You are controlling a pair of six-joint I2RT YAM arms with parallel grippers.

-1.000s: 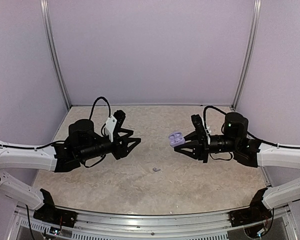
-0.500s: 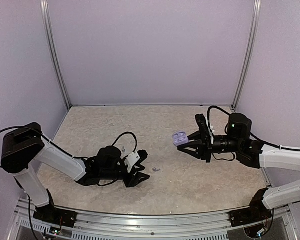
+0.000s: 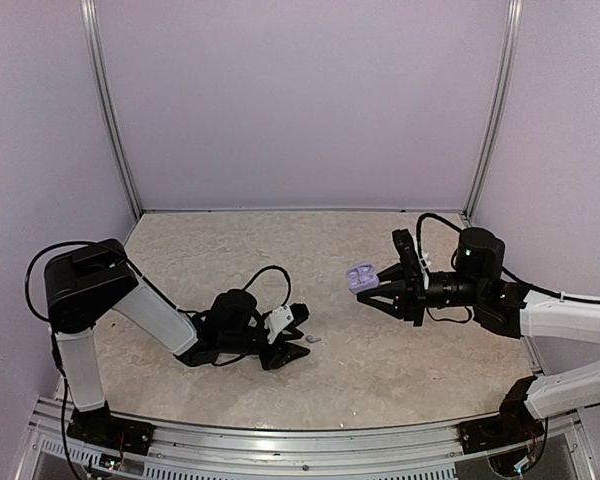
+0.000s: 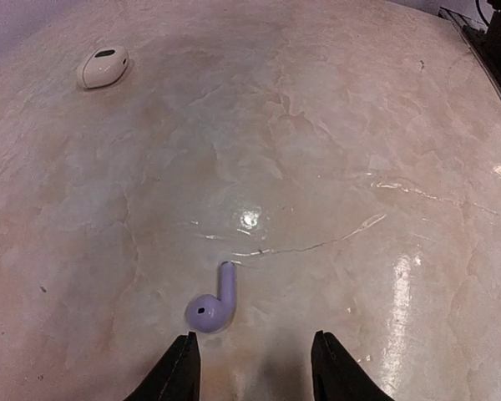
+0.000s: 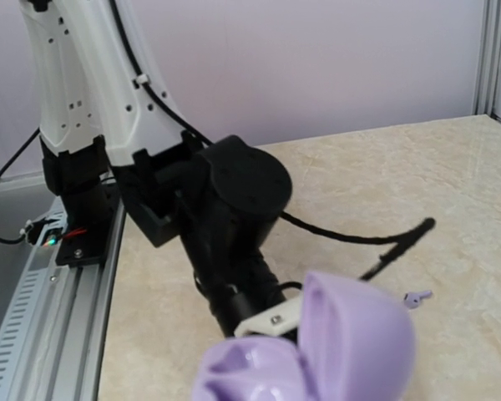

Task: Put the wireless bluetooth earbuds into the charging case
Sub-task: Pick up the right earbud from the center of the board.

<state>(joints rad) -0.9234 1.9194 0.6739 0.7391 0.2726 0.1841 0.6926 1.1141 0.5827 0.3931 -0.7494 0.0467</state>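
Observation:
A lilac earbud [image 4: 213, 305] lies on the marbled table, stem pointing away, just ahead of my left fingertips and nearer the left one. My left gripper [image 4: 255, 347] is open, low over the table; in the top view it [image 3: 296, 346] sits just left of the earbud [image 3: 313, 339]. My right gripper [image 3: 375, 288] is shut on an open lilac charging case [image 3: 361, 276], held above the table at the right. In the right wrist view the case [image 5: 317, 355] fills the bottom, lid up, hiding the fingers; the earbud [image 5: 416, 296] shows beyond it.
A small white oval piece [image 4: 103, 67], perhaps a white earbud, lies far off at the upper left of the left wrist view. The left arm's black body and cable [image 5: 234, 209] lie between the case and the metal rail [image 5: 58, 301]. Lilac walls enclose the table.
My left arm has swung down from a raised pose to the table, its open gripper now at the lilac earbud. My right gripper with the case has barely shifted.

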